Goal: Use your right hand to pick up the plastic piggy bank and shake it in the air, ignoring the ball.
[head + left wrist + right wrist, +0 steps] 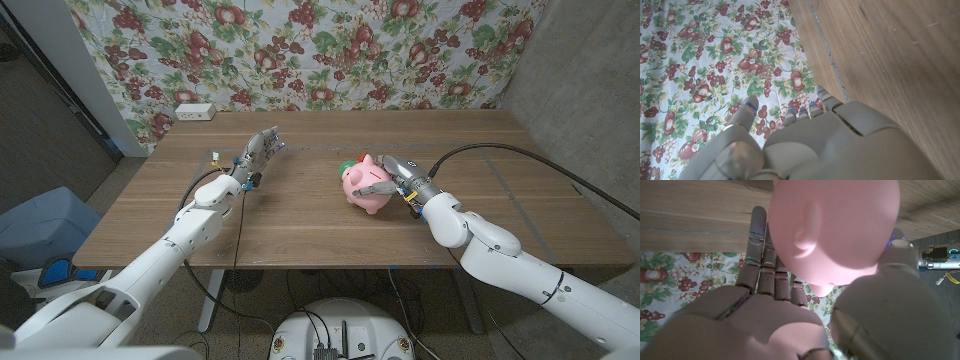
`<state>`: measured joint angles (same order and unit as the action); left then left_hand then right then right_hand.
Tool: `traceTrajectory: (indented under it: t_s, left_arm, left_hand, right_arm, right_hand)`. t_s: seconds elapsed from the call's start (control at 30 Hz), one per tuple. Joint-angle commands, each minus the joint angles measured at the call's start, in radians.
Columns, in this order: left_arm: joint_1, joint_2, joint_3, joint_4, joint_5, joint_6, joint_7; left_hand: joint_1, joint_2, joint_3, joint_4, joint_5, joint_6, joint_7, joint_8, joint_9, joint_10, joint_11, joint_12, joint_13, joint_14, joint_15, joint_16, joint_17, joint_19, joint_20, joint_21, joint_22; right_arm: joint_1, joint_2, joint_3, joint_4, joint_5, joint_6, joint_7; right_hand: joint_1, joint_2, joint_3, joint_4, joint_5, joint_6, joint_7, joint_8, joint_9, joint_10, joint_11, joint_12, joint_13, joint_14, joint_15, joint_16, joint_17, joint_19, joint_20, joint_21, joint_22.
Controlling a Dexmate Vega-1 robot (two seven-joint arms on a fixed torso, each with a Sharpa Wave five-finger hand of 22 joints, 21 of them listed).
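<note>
the wooden table (300, 225) stands before a fruit-print cloth (300, 50) hung on the wall. the right hand (400, 183) grips the pink pig (365, 185) right of the table's middle, fingers (760, 255) along one flank and thumb on the other; whether the pig touches the wood i cannot tell. the left hand (255, 158) hovers left of centre, fingers apart, holding nothing. something green (345, 163) shows just behind the pig. a small white box (195, 112) sits at the far left edge.

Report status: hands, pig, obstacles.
Right hand grips pig, fingers around it. Left hand open, idle. Green ball behind pig, no obstruction.
</note>
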<state>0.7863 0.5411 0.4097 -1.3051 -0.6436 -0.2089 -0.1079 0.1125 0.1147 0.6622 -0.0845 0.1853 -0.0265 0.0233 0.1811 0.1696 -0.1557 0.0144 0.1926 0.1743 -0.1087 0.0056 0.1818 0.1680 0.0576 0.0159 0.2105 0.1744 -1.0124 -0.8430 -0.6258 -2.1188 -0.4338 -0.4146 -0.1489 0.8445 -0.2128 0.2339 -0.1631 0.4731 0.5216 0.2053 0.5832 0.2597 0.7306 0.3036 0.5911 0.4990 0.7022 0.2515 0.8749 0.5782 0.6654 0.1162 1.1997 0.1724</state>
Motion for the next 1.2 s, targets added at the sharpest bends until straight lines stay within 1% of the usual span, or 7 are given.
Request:
traceTrajectory:
  t_s: [0.03, 0.5, 0.67, 0.77, 0.97, 1.07, 1.2]
  left_arm:
    - [-0.008, -0.007, 0.002, 0.017, -0.001, 0.0, -0.006]
    - [-0.019, -0.014, 0.004, 0.039, -0.002, -0.006, -0.014]
    - [-0.023, -0.016, 0.004, 0.045, -0.001, -0.009, -0.016]
    - [-0.025, -0.016, 0.005, 0.047, 0.0, -0.009, -0.019]
    - [-0.03, -0.019, 0.006, 0.054, 0.0, -0.01, -0.023]
    - [-0.031, -0.019, 0.007, 0.055, 0.001, -0.011, -0.025]
    - [-0.031, -0.02, 0.007, 0.054, 0.001, -0.011, -0.023]
  left_hand:
    - [0.012, 0.06, -0.005, 0.0, -0.003, 0.01, 0.001, 0.005, 0.006, 0.002, 0.005, 0.0, 0.003, 0.0, 0.002, -0.002, 0.002, 0.007, 0.0, -0.001, 0.006]
    - [0.013, 0.06, -0.005, 0.0, -0.003, 0.012, 0.002, 0.004, 0.006, 0.002, 0.003, 0.0, 0.003, -0.001, 0.002, -0.003, 0.002, 0.008, 0.0, -0.002, 0.006]
    - [0.014, 0.06, -0.005, 0.0, -0.003, 0.012, 0.001, 0.004, 0.006, 0.002, 0.003, -0.001, 0.003, -0.001, 0.002, -0.003, 0.002, 0.007, 0.0, -0.002, 0.006]
    - [0.014, 0.06, -0.005, 0.0, -0.003, 0.012, 0.001, 0.004, 0.006, 0.002, 0.003, -0.001, 0.003, -0.002, 0.002, -0.003, 0.002, 0.007, 0.0, -0.002, 0.006]
    - [0.014, 0.059, -0.005, -0.001, -0.003, 0.013, 0.001, 0.004, 0.006, 0.001, 0.003, -0.001, 0.003, -0.002, 0.002, -0.003, 0.001, 0.007, 0.0, -0.003, 0.006]
    - [0.014, 0.059, -0.006, -0.001, -0.003, 0.013, 0.0, 0.003, 0.006, 0.001, 0.003, -0.001, 0.003, -0.002, 0.002, -0.003, 0.001, 0.008, 0.001, -0.003, 0.006]
    - [0.015, 0.059, -0.006, -0.001, -0.003, 0.012, 0.001, 0.003, 0.006, 0.001, 0.003, -0.001, 0.003, -0.001, 0.002, -0.003, 0.001, 0.008, 0.0, -0.003, 0.006]
  right_arm:
    - [0.027, 0.017, -0.035, 0.032, -0.03, -0.018, 0.029]
    - [0.051, 0.019, -0.056, 0.04, -0.057, -0.04, 0.059]
    - [0.066, 0.015, -0.064, 0.037, -0.064, -0.054, 0.09]
    - [0.08, 0.009, -0.069, 0.033, -0.054, -0.064, 0.135]
    - [0.099, 0.0, -0.088, 0.022, -0.078, -0.097, 0.179]
    - [0.111, -0.004, -0.099, 0.014, -0.091, -0.122, 0.211]
    - [0.126, -0.013, -0.112, 0.005, -0.105, -0.141, 0.249]
  right_hand:
    - [0.129, 0.279, 0.239, 0.002, 0.072, 0.435, -0.123, 0.006, 0.202, 0.338, -0.329, 0.004, 0.306, 0.333, -0.452, 0.002, 0.498, -0.107, -0.121, -0.004, 0.003]
    - [0.129, 0.278, 0.237, 0.003, 0.072, 0.435, -0.123, 0.004, 0.202, 0.337, -0.326, 0.003, 0.31, 0.329, -0.449, 0.004, 0.505, -0.107, -0.118, -0.005, 0.003]
    - [0.126, 0.272, 0.241, 0.003, 0.075, 0.436, -0.125, -0.006, 0.187, 0.319, -0.316, -0.019, 0.293, 0.315, -0.43, -0.023, 0.476, -0.124, -0.111, -0.012, 0.003]
    - [0.117, 0.266, 0.244, 0.004, 0.074, 0.409, -0.127, -0.022, 0.178, 0.29, -0.311, -0.043, 0.276, 0.297, -0.42, -0.045, 0.457, -0.141, -0.102, -0.017, 0.003]
    - [0.09, 0.246, 0.261, 0.006, 0.061, 0.328, -0.134, -0.08, 0.145, 0.201, -0.308, -0.122, 0.222, 0.22, -0.403, -0.131, 0.393, -0.181, -0.084, -0.031, 0.005]
    - [0.062, 0.23, 0.256, 0.013, 0.046, 0.295, -0.138, -0.105, 0.13, 0.167, -0.304, -0.146, 0.212, 0.183, -0.387, -0.168, 0.365, -0.197, -0.07, -0.037, 0.005]
    - [-0.007, 0.202, 0.236, 0.03, 0.007, 0.206, -0.139, -0.169, 0.101, 0.086, -0.292, -0.184, 0.21, 0.123, -0.36, -0.216, 0.337, -0.24, -0.043, -0.055, 0.005]
